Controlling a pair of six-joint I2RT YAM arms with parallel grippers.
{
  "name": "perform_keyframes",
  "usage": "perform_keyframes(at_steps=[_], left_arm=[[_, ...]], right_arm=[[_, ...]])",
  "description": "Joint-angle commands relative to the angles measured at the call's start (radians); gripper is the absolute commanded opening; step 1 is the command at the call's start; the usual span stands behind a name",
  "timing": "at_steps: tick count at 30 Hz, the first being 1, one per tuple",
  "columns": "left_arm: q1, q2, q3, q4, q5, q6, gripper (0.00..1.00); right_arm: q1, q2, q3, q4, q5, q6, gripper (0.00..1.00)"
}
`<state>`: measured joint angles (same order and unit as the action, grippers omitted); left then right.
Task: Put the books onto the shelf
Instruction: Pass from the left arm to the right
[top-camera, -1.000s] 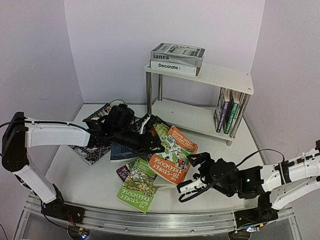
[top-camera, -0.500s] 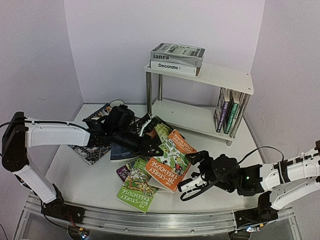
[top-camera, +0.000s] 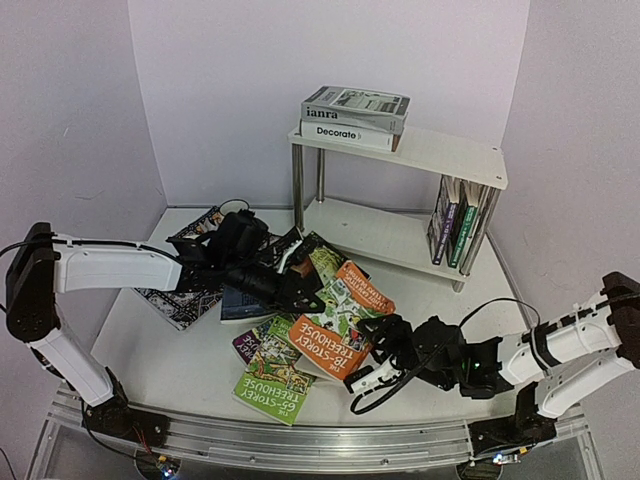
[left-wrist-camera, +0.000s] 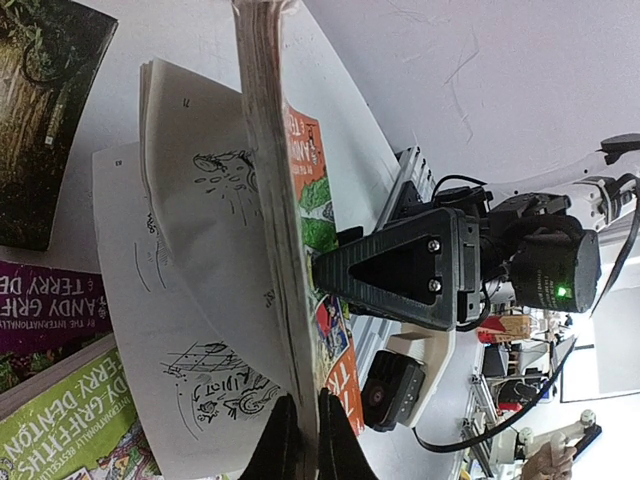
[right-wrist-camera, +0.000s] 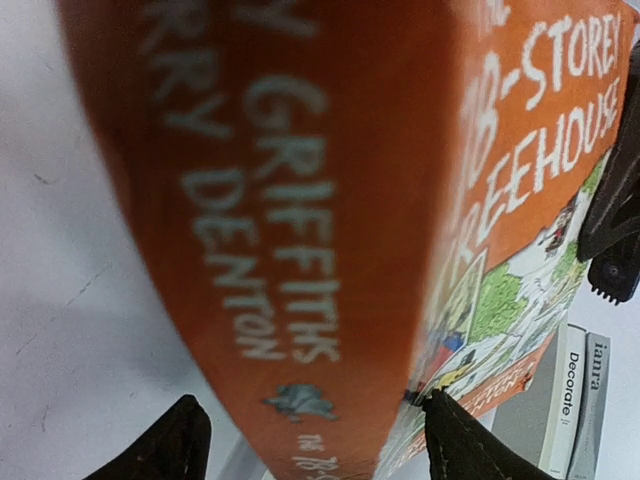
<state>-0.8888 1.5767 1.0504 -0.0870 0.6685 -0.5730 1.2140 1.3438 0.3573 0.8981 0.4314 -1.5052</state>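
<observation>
Books (top-camera: 272, 385): loose paperbacks in an overlapping heap on the table (top-camera: 170, 365), spread from the centre out to 7 o'clock. Covers are green, purple and dark. None of these is on a board yet.
Shelf (top-camera: 445, 150): two white boards on chrome legs, standing at 1 o'clock on the table, apart from the heap.
Flat stack (top-camera: 352, 115): two books lying one on the other at the 9 o'clock end of the upper board.
Upright row (top-camera: 452, 225): a few books standing at the 3 o'clock end of the lower board, against the legs.
Orange book (top-camera: 335, 318): tilted up at the 3 o'clock side of the heap with its spine toward 5 o'clock and inner pages fanning loose. An arm meets it at each end.
Left gripper (left-wrist-camera: 300, 440): clamped tight on the orange book's page edge, at its 10 o'clock end.
Right gripper (right-wrist-camera: 315, 440): jaws wide, astride the orange spine. A sliver of table shows beside one finger, so no firm pinch is evident.
Progress: judged to be under halfway. A handful of books are shelved, the larger share lies on the table, and the orange book looks like the next candidate.
</observation>
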Motion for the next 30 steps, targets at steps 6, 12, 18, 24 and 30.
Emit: perform_keyframes(at_steps=[6, 12, 18, 24, 30], left_arm=[[0.025, 0.028, 0.026, -0.008, -0.013, 0.05, 0.08], [0.032, 0.042, 0.051, -0.037, -0.072, 0.068, 0.31], [0.039, -0.051, 0.051, -0.066, -0.239, 0.057, 0.65], [0.039, -0.208, 0.04, -0.069, -0.385, 0.057, 0.89], [0.039, -0.433, -0.019, -0.069, -0.597, 0.073, 1.0]], right_arm=[[0.001, -0.029, 0.03, 0.088, -0.01, 0.006, 0.14], [-0.002, -0.067, 0.044, 0.057, 0.035, 0.054, 0.0], [-0.002, -0.159, 0.111, -0.094, 0.081, 0.149, 0.0], [-0.007, -0.189, 0.199, -0.314, 0.204, 0.341, 0.0], [-0.007, -0.204, 0.239, -0.364, 0.322, 0.547, 0.0]])
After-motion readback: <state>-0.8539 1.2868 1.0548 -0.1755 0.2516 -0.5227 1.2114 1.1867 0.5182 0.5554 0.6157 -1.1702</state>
